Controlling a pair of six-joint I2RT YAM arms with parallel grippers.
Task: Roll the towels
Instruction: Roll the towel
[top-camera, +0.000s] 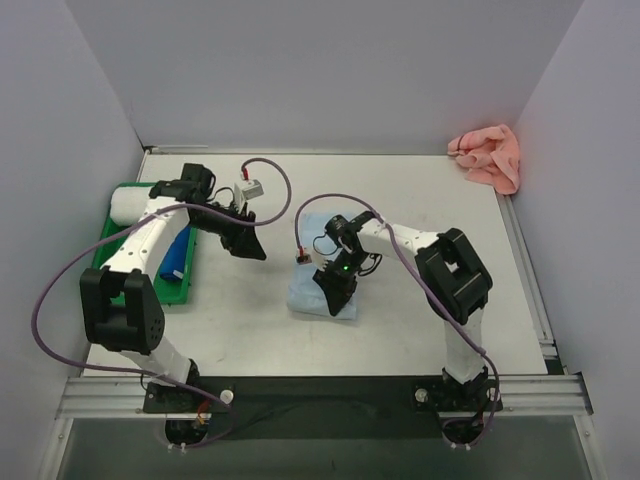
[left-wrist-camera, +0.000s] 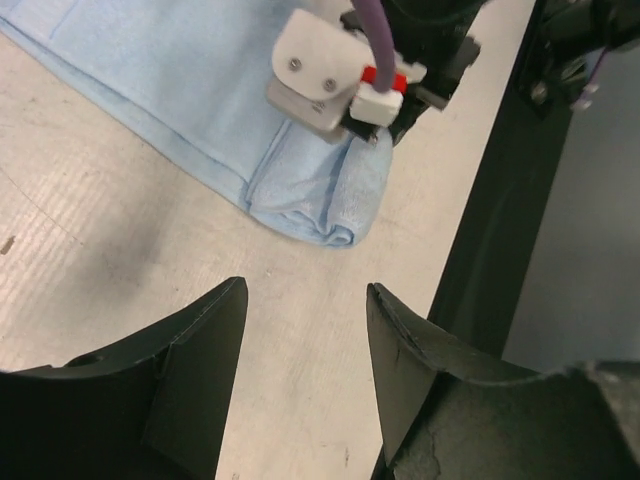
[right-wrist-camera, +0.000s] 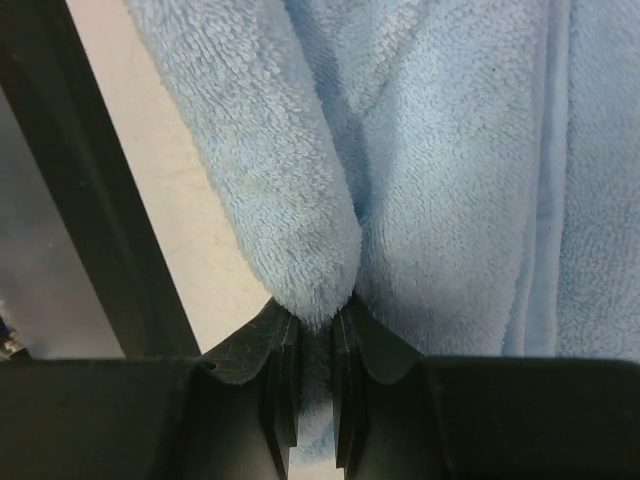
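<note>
Towels in view number two: one light blue (top-camera: 306, 300), one salmon pink (top-camera: 488, 155).

The right arm's fingers (right-wrist-camera: 275, 350) are pressed nearly together on a plush fold of the light blue towel (right-wrist-camera: 450, 150). In the right wrist view the cloth bulges out just past the tips, and only a thin pinch of it sits between them. From above, the right gripper (top-camera: 335, 293) points down onto the near end of this towel, which lies on the middle of the counter (top-camera: 430, 200) as a strip running away from the arms. Its near end is doubled over into a thick fold (how many turns cannot be told).

The left arm's fingers (left-wrist-camera: 200, 340) stand wide apart and hold nothing. The left gripper (left-wrist-camera: 305, 310) hangs over bare counter, and the folded corner of the blue towel (left-wrist-camera: 180, 90) lies just ahead of its tips, not touching them. From above, this gripper (top-camera: 250, 247) is left of the towel, near it but apart.

The pink towel lies crumpled in the far right corner, well apart from both grippers.

One green tray (top-camera: 150, 292) sits at the left edge. It holds one white roll (top-camera: 130, 203) and one darker blue item (top-camera: 178, 255).
</note>
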